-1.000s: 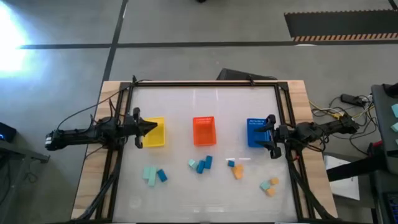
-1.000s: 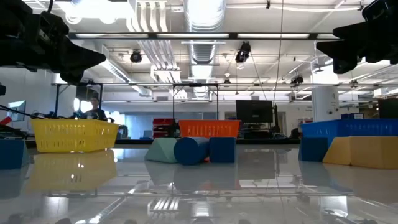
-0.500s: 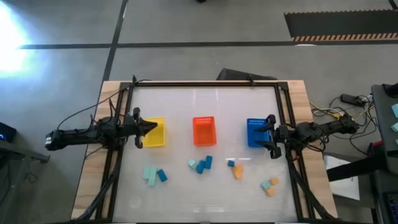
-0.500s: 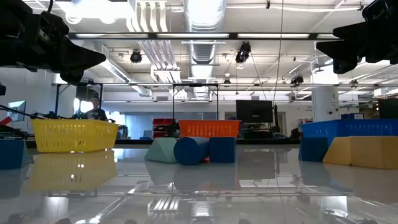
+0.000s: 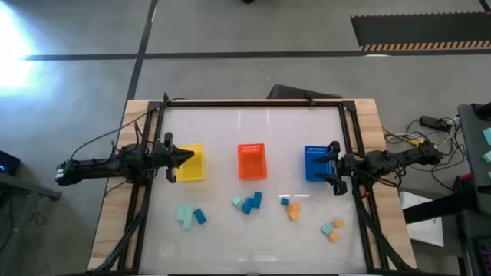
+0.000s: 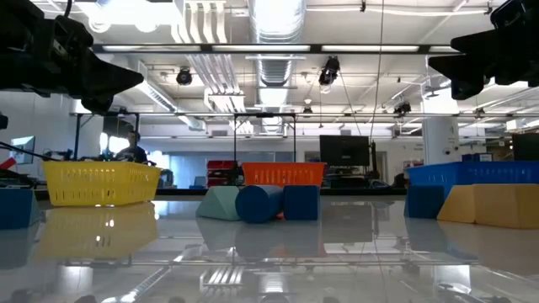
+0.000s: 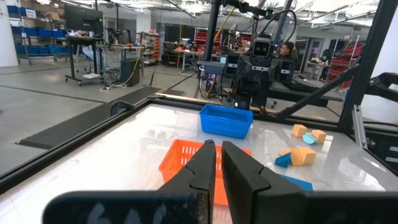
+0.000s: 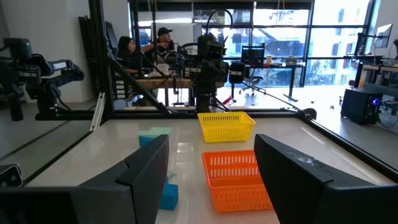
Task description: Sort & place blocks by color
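High view, table (image 5: 253,241): glossy white top in a wooden frame, filling the middle of the frame.
Baskets: a yellow basket (image 5: 192,163) at centre left, an orange basket (image 5: 252,162) in the middle and a blue basket (image 5: 314,163) at centre right, in one row and well apart.
Blocks: all lie loose on the table below the basket row, none in a basket.
Lower left group: a pale teal bar (image 5: 184,215) just beside a blue cube (image 5: 199,217).
Lower middle group: a blue bar (image 5: 256,200) with a teal piece (image 5: 237,202) and another blue piece (image 5: 247,206) close by.
Right of middle: a small blue cube (image 5: 285,202) above an orange block (image 5: 293,211).
Lower right group: a teal block (image 5: 327,228) between two small orange blocks (image 5: 338,223).
Left gripper (image 5: 184,157): over the yellow basket's left edge; fingers pressed almost together, nothing between them, as the left wrist view shows (image 7: 217,163).
Right gripper (image 5: 331,166): at the blue basket's right edge; fingers spread wide and empty, seen in the right wrist view (image 8: 211,168).
Room: people (image 8: 146,46) stand behind the far rail in the right wrist view.
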### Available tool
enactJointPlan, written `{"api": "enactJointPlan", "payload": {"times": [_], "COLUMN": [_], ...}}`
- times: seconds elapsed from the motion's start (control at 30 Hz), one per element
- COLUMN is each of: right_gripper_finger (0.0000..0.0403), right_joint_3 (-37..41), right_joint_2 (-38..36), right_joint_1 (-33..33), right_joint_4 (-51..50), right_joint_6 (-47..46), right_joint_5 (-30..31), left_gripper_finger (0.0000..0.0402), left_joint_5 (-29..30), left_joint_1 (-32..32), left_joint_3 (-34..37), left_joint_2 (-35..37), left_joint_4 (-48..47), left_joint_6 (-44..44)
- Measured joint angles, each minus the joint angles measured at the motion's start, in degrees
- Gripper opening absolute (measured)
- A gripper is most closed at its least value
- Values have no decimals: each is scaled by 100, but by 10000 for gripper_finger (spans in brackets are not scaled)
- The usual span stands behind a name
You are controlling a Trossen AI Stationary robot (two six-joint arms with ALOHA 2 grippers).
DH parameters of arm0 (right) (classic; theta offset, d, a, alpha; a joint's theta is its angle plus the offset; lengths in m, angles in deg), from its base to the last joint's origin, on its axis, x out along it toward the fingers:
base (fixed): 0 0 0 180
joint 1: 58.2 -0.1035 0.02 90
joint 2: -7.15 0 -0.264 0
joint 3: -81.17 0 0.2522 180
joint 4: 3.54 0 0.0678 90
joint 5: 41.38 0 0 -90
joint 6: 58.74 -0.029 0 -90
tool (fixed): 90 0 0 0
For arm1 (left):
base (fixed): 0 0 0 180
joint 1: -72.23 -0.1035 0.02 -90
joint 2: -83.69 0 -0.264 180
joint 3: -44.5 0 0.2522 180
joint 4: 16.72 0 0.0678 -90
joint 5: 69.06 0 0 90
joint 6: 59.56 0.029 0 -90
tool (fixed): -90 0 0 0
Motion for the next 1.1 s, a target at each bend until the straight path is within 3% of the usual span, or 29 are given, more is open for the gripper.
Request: {"api": "enactJointPlan", "payload": {"times": [0.97, 1.1], "right_gripper_finger": [228, 228], "right_joint_3": [-1, 0], "right_joint_2": [1, -1], "right_joint_1": [1, -1], "right_joint_4": [198, 339], "right_joint_6": [-4, -607], "right_joint_5": [2, -7], "left_gripper_finger": [11, 11], "left_joint_5": [2, 2], "left_joint_1": [1, 0], "left_joint_3": [0, 0], "left_joint_2": [0, 0], "left_joint_4": [1, 80], "left_joint_6": [53, 416]}}
